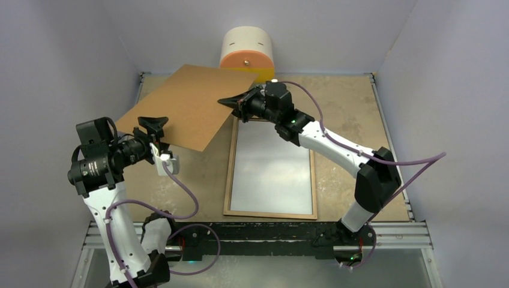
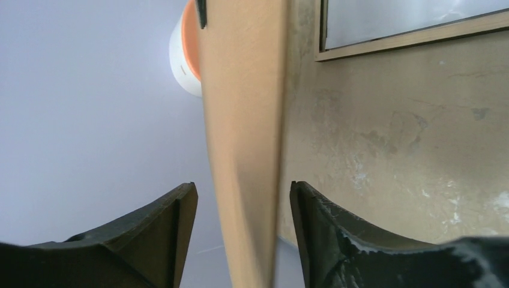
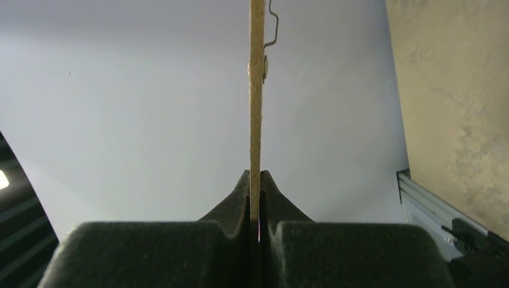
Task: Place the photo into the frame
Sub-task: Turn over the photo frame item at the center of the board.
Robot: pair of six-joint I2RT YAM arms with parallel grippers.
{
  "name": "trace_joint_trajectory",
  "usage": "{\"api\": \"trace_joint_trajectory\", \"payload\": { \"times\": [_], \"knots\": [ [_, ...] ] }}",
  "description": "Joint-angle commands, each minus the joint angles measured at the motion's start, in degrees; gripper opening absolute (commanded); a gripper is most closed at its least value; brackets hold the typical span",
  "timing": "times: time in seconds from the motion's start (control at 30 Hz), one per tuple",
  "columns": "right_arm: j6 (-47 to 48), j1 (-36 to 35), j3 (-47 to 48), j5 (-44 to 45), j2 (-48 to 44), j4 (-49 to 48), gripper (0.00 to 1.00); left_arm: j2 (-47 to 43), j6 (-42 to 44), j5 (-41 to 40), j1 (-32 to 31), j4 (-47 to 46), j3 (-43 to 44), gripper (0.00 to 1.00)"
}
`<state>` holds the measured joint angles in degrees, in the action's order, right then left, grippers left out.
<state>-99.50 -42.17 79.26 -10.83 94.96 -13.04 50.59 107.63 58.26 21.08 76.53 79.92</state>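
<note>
Left tool [image 1: 155,131] half open astride brown backing board [image 1: 186,105], right tool [image 1: 231,101] clamped on its edge, frame [image 1: 270,214] flat on table [image 1: 360,120]

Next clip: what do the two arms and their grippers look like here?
Both the left arm and the right arm have white shell links joined by black joint housings, and each trails a looping purple cable. The left gripper and the right gripper have matte black, wedge-shaped fingers that taper to the tips. No lettering or markings are legible.
</note>
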Motion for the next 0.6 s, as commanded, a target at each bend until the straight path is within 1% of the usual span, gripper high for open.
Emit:
{"api": "trace_joint_trajectory", "payload": {
  "times": [0.0,0.07,0.1,0.13,0.17,0.2,0.23,0.3,0.37,0.43,0.5,0.53,0.57],
  "knots": [
    [-2.91,-2.42,3.19,-3.53,-1.20,-8.59,0.00,0.35,0.23,1.86,-0.07,-6.47,-1.23,0.57],
    [-2.60,-3.30,3.29,-3.98,-0.97,-8.58,0.00,0.73,-0.03,1.74,-0.08,-8.25,-1.27,0.45],
    [-2.02,-3.72,3.29,-4.44,-0.84,-8.35,0.02,0.84,-1.47,1.75,-0.08,-9.68,-1.06,0.38],
    [-0.98,-3.97,3.18,-4.84,-0.87,-7.87,0.07,0.84,-2.83,1.92,-0.04,-11.51,-0.89,0.28],
    [0.35,-4.07,2.87,-5.36,-1.02,-7.02,0.17,0.65,-5.13,2.02,-0.07,-13.68,-0.81,0.18],
    [1.98,-4.08,2.50,-6.41,-1.60,-5.38,0.38,0.39,-6.88,2.19,-0.07,-15.92,-0.86,0.05],
    [5.40,-3.84,2.15,-7.66,-2.34,-2.63,0.51,-0.04,-7.74,2.24,-0.08,-17.65,-1.02,0.00],
    [13.99,-2.11,1.89,-9.19,-4.77,2.96,0.70,-0.31,-6.54,2.00,0.01,-18.11,-1.12,0.00],
    [23.85,0.38,1.29,-12.53,-7.06,7.56,0.82,0.97,-1.46,1.63,-0.06,-13.89,0.44,0.00],
    [34.02,3.29,0.99,-18.41,-8.91,12.06,0.91,3.37,1.36,1.84,-0.07,-8.65,3.43,0.00],
    [47.43,5.69,1.93,-23.05,-11.13,19.29,0.98,6.42,4.95,1.98,-0.06,-0.39,7.09,0.00],
    [55.33,6.11,3.32,-21.76,-12.51,24.69,0.99,7.82,7.12,2.05,-0.07,3.17,8.83,0.00],
    [63.90,6.13,4.21,-18.76,-14.22,29.71,0.99,9.13,7.37,2.17,-0.11,5.24,10.28,0.00]
  ]
}}
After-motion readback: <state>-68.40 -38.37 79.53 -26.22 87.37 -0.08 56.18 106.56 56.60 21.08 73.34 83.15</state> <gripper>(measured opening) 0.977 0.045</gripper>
